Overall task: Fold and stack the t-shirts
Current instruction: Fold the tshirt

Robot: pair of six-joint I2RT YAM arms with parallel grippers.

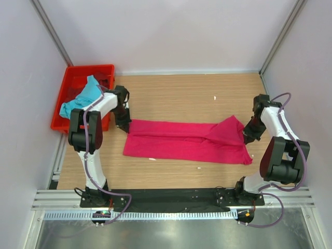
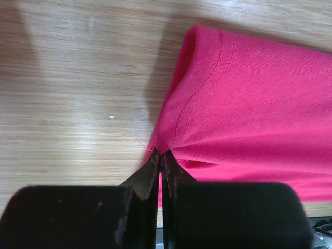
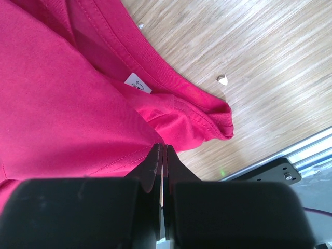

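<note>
In the red crate [image 1: 72,78] lies the turquoise t-shirt [image 1: 83,98] — magenta t-shirt [image 1: 176,140] outside.

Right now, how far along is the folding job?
Done: the pink t-shirt lies in a long band. In hand: left gripper and right gripper pinch its opposite ends, shut. Left: finishing its fold, then the turquoise t-shirt, bunched in the red crate; nothing stacked.

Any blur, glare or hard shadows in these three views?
Top external: sharp, even light, faint shadows. Left wrist: left fingers soft up close, pink t-shirt throws a dark shadow on the table. Right wrist: right fingers soft, label crisp, some glare on the metal rail.
</note>
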